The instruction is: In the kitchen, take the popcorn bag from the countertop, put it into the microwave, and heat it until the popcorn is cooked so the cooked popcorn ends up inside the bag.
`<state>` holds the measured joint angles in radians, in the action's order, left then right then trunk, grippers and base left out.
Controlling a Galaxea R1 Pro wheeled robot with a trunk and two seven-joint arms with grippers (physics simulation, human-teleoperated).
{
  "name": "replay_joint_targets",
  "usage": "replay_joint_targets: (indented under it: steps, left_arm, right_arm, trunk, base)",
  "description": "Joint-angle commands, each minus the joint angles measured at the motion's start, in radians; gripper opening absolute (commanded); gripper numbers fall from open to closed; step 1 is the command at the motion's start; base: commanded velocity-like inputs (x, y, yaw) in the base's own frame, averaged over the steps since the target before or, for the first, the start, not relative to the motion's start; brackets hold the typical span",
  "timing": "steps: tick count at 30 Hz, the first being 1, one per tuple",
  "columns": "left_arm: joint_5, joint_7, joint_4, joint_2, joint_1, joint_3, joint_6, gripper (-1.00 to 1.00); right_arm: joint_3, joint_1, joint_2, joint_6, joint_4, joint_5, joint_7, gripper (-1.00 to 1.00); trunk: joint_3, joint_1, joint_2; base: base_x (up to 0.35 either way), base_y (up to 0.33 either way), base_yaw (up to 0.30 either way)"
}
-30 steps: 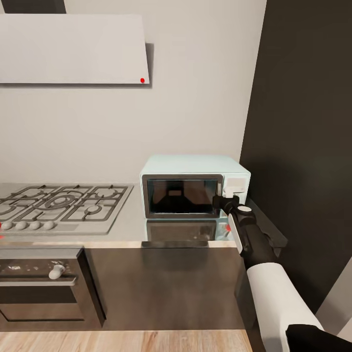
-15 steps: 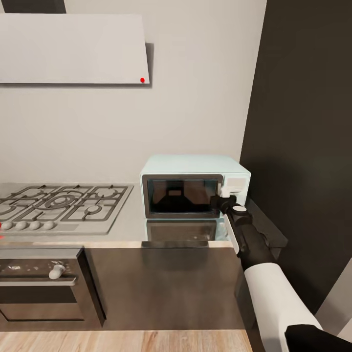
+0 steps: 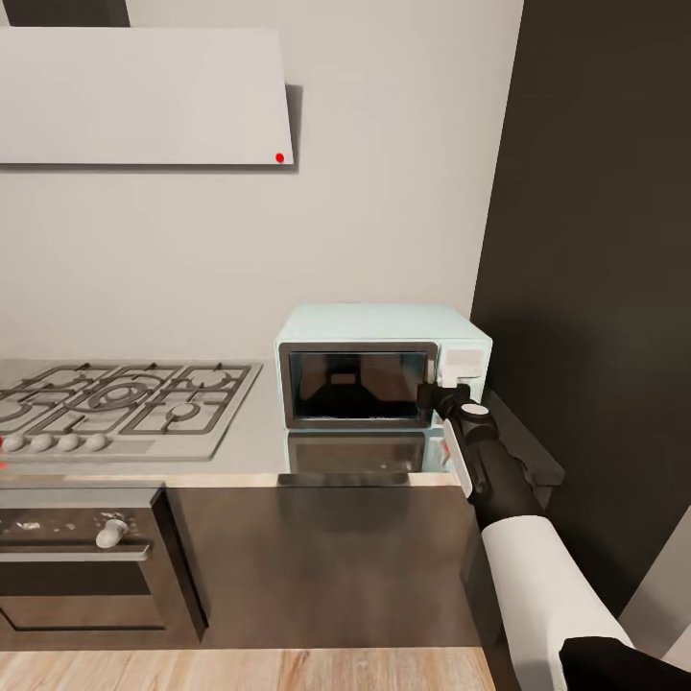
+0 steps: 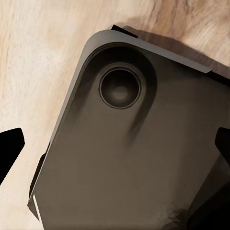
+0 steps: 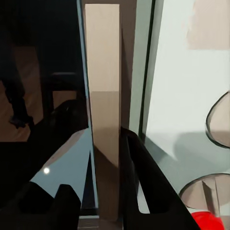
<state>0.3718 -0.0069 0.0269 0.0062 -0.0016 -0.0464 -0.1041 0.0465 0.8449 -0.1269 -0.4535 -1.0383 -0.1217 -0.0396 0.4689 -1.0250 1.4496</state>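
- The right hand is up at the front of the microwave, right where the dark glass door meets the pale control panel.
- In the right wrist view the two black fingers sit on either side of a tall tan door handle. They look closed onto it, one finger on each flank, pretty much touching.
- Just past that hand on one side is the dark glass of the door, on the other the mint panel with a knob outline and a red dot near the fingertip.
- The microwave door looks shut, flush with the box, from the head view.
- The microwave sits on the grey glossy desk, straight ahead of the right hand and hard against the dark tall panel.
- Well off to the left of that hand on the same desk is the gas hob with its grates and a row of knobs, and below it the dark built-in oven.
- Above the hob there's a pale range hood with a small red dot at its corner.
- Left hand: the wrist view shows two dark fingertips wide apart at the edges, hanging over a dark rounded part of the robot's base and the wooden floor.
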Motion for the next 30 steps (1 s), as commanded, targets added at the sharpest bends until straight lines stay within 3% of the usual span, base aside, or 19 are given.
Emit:
replay_joint_targets:
  steps: [1, 13, 25, 30]
  left_arm:
    - [0.001, -0.001, 0.001, 0.0, 0.0, -0.005, -0.002, 1.0]
    - [0.001, -0.001, 0.001, 0.001, 0.0, -0.006, 0.0, 1.0]
    - [0.001, -0.001, 0.001, 0.001, 0.0, -0.006, 0.0, 1.0]
    - [0.001, -0.001, 0.001, 0.001, 0.0, -0.006, -0.001, 1.0]
  right_arm:
    - [0.027, 0.0, 0.0, -0.007, -0.001, -0.032, -0.002, -1.0]
    - [0.027, 0.0, 0.0, 0.002, 0.0, -0.026, 0.001, -1.0]
    - [0.027, 0.0, 0.0, 0.002, 0.0, -0.027, 0.001, -1.0]
    - [0.027, 0.0, 0.0, 0.002, 0.0, -0.027, 0.001, -1.0]
  trunk:
    - [0.001, 0.0, 0.0]
    - [0.001, 0.0, 0.0]
    - [0.001, 0.0, 0.0]
    - [0.001, 0.0, 0.0]
  base:
    - [0.0, 0.0, 0.0]
    - [-0.042, 0.006, 0.0]
    - [-0.241, 0.134, 0.0]
    - [-0.046, 0.034, 0.0]
